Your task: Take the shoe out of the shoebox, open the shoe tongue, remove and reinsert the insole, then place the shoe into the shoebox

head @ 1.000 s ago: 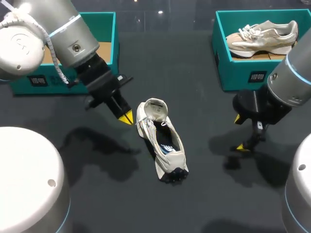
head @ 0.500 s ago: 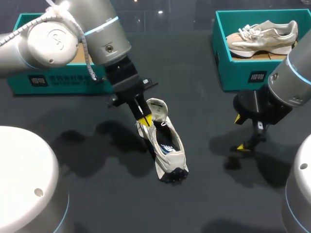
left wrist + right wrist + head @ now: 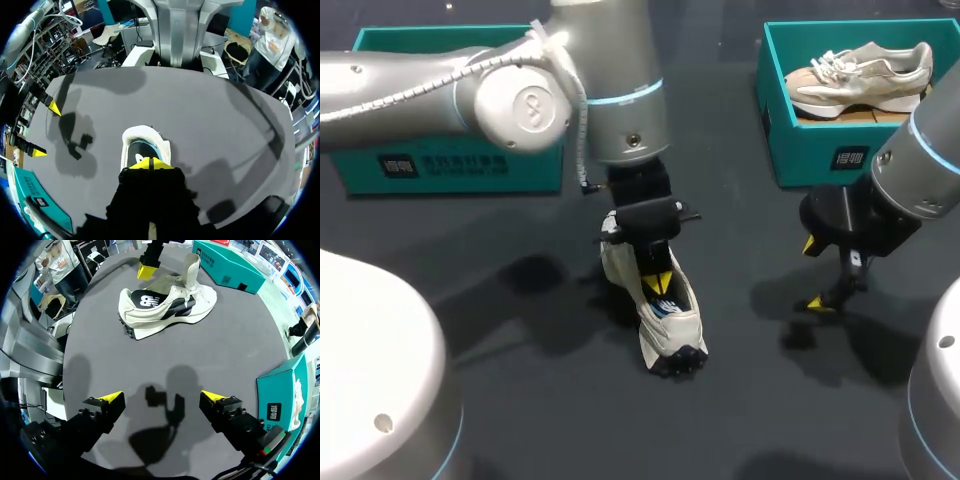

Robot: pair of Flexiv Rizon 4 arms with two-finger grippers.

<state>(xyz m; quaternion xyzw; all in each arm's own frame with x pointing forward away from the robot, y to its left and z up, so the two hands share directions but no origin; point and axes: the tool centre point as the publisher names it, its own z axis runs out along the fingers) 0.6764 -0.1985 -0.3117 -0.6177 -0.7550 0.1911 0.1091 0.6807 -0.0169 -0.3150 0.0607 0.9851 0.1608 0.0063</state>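
Mid-worktop (image 3: 550, 400), a cream mesh shoe (image 3: 670, 325) is under the left gripper (image 3: 660, 283), wedge tips pinched together.
The right gripper (image 3: 161, 397) is held spread.

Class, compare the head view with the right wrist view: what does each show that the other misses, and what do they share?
Only the head view: the second shoe lying in the right shoebox. Only the right wrist view: the table shoe's side panel and sole edge, and the right gripper from behind, fingers wide apart, nothing between them. Both: the shoe on the table, the left gripper at it, the left shoebox and the open right gripper.
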